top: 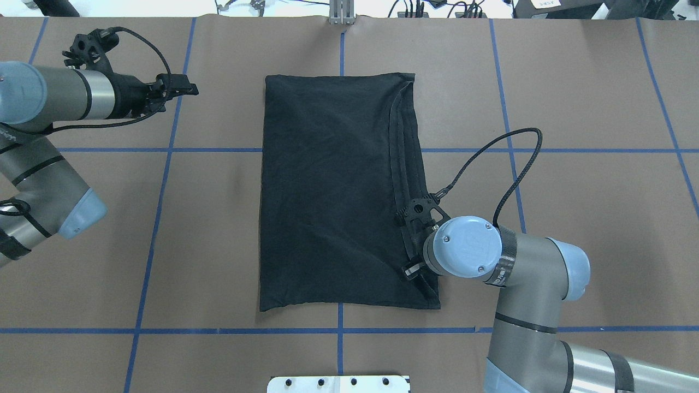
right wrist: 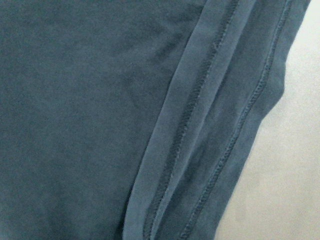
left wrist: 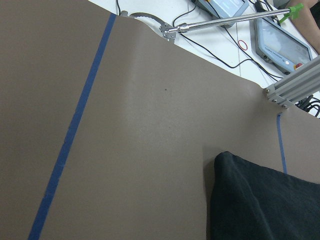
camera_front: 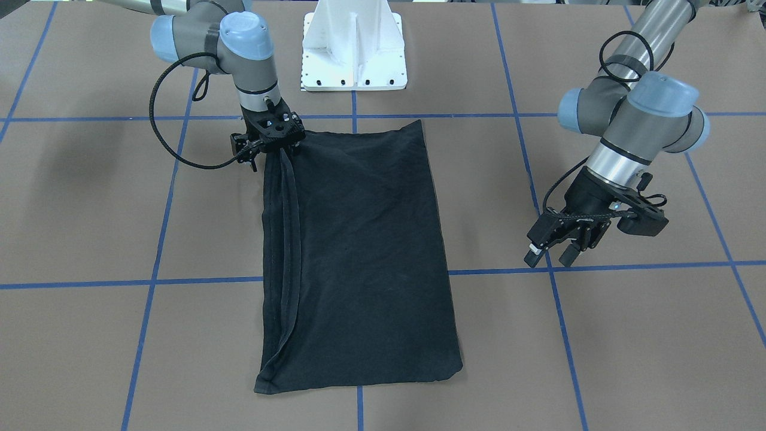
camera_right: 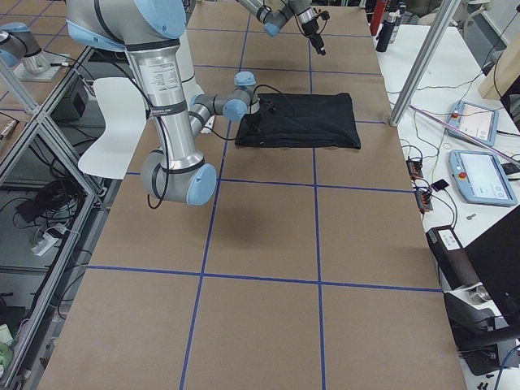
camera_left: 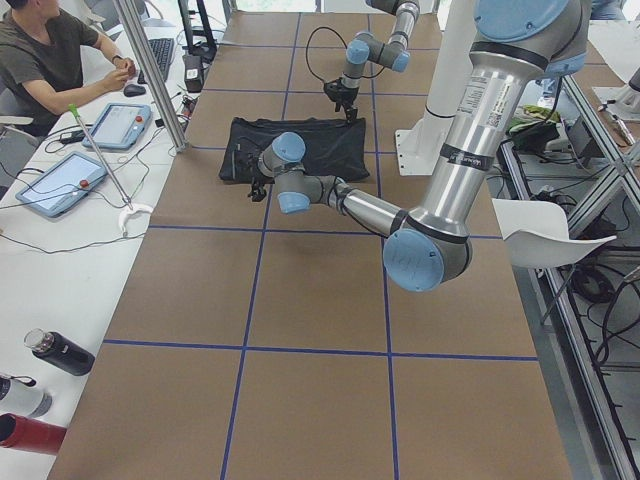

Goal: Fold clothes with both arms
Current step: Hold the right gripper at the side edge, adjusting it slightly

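You'll see the T-shirt (camera_front: 365, 251) folded rectangular at the middle of the surface (camera_front: 90, 209); the right gripper (camera_front: 280, 149) sits on its hemmed corner, open, not pinching; the left gripper (camera_front: 549, 256) hangs spread, empty, well apart.

T-shirt (camera_front: 359, 251): 1 | arms: 2, left arm (camera_front: 625, 129), right arm (camera_front: 248, 63) | end effectors: 2, left end effector (camera_front: 551, 256), right end effector (camera_front: 275, 145) | pedestal base (camera_front: 354, 57): 1 | worktop (camera_front: 90, 209): 1 | person (camera_left: 45, 60): 1 | touchscreen pendants (camera_left: 125, 125) (camera_left: 60, 185): 2

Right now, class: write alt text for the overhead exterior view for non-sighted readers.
A black T-shirt, folded into a tall rectangle, lies mid-table. The right arm points down onto its layered right edge; the left arm hovers apart at upper left.
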`<state>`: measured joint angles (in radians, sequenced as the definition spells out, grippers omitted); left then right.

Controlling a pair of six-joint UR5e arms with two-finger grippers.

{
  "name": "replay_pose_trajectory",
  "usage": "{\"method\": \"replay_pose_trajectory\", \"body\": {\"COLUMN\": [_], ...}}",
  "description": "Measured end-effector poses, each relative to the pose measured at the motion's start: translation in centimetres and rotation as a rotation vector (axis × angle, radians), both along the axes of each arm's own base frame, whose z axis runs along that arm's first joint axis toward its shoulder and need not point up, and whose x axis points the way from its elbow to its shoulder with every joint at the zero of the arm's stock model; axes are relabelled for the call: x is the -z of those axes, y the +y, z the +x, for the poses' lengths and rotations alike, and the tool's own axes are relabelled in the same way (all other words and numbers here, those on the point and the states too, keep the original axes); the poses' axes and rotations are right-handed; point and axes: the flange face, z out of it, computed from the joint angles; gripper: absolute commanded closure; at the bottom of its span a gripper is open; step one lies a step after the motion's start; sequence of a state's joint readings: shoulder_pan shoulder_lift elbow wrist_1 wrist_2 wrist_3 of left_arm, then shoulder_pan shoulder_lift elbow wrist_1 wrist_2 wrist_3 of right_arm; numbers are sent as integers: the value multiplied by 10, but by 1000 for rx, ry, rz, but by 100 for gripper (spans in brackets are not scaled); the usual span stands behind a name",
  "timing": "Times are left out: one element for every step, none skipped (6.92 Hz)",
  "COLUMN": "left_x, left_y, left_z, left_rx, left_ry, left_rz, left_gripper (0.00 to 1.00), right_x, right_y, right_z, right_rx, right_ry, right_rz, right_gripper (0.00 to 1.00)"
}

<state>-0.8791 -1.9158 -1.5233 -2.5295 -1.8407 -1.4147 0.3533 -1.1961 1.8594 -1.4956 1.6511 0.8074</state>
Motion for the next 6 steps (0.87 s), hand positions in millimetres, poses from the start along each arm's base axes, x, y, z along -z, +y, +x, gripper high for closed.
{"method": "replay_pose_trajectory", "body": {"left_x": [0, 1, 1, 1, 1, 0], "left_y": [0, 0, 0, 0, 0, 0], "left_z": [0, 0, 0, 0, 1, 1], "left_rx": [0, 1, 1, 1, 0, -1], "left_ry": [1, 1, 1, 2, 2, 1], "left_rz": [0, 0, 0, 0, 0, 0], "left_gripper": [0, 0, 0, 0, 0, 0], "right_x": [-1, -2, -3, -5, -7, -8], "right_y": [-3, -4, -6, -7, -9, -10], "right_z": [2, 3, 4, 5, 6, 6], "right_rx": [-4, -8, -10, -13, -16, -19], "right_ry": [1, 4, 9, 12, 16, 19], "right_rz": [-1, -3, -5, -6, -8, -10], "right_gripper": [0, 0, 0, 0, 0, 0]}}
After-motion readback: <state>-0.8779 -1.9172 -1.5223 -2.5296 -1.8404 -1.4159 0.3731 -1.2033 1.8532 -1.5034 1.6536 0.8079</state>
